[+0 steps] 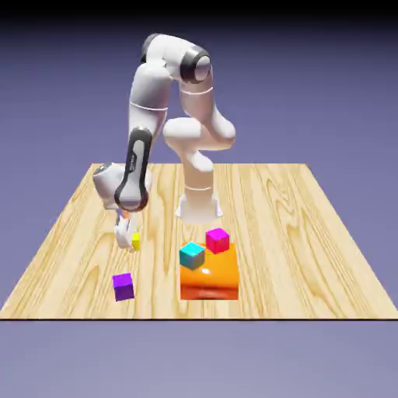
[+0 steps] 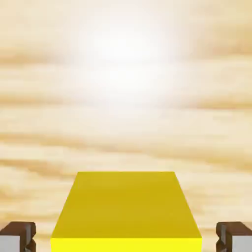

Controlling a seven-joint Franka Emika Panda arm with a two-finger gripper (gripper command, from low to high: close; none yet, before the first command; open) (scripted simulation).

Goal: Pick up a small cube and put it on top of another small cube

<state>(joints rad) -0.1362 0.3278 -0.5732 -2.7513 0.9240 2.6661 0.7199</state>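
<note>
Pale wood (image 1: 272,233) lies under the yellow cube (image 2: 126,206), square between the gripper's (image 2: 126,241) parted fingers, unheld; no long axis shows.

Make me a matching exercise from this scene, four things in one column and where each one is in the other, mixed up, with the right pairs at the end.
Things:
1. Yellow cube
2. Purple cube
3. Orange block
4. Jaws

Places:
A. Directly on the table, beneath the cyan cube
B. Between the jaws
C. On either side of the yellow cube
D. Nearest the exterior view's bottom left corner

Pairs: 1-B, 2-D, 3-A, 4-C
</note>
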